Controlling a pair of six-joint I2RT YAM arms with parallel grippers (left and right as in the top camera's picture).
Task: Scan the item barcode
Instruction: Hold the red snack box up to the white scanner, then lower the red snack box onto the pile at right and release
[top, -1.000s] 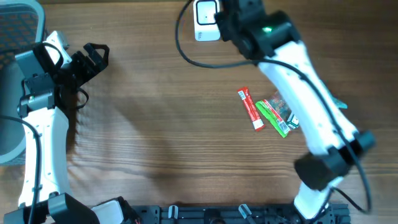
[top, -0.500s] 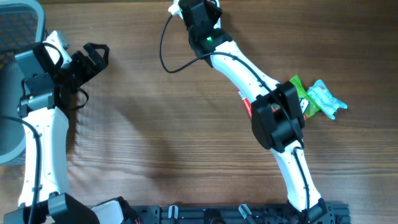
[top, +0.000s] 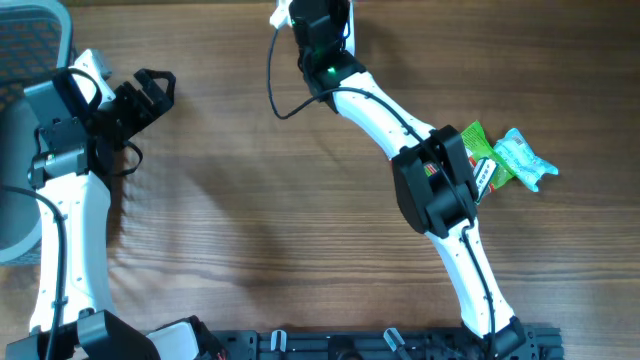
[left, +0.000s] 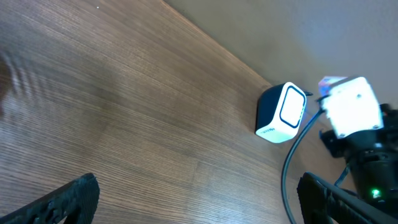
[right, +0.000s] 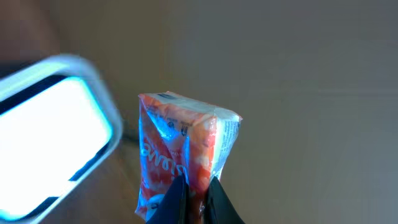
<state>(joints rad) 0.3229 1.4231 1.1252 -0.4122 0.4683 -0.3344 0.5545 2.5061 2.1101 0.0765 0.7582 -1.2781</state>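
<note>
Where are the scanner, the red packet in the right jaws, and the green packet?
scanner (left: 287, 111), left wrist view, on its white front face.
red packet (right: 177, 149), right wrist view, on its printed side.
green packet (top: 476, 142), overhead view, on its upper end beside the arm.

Left end effector (top: 158, 92) wide open — right end effector (right: 196, 186) clamped.

right arm (top: 375, 100) swung left, elbow now bent beside the green packet (top: 478, 150), teal packet (top: 524, 160) uncovered

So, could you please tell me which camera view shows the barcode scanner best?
Left wrist: the whole scanner shows, unblocked. Right wrist catches only its glowing window, blurred; overhead, the right arm hides nearly all of it.
</note>
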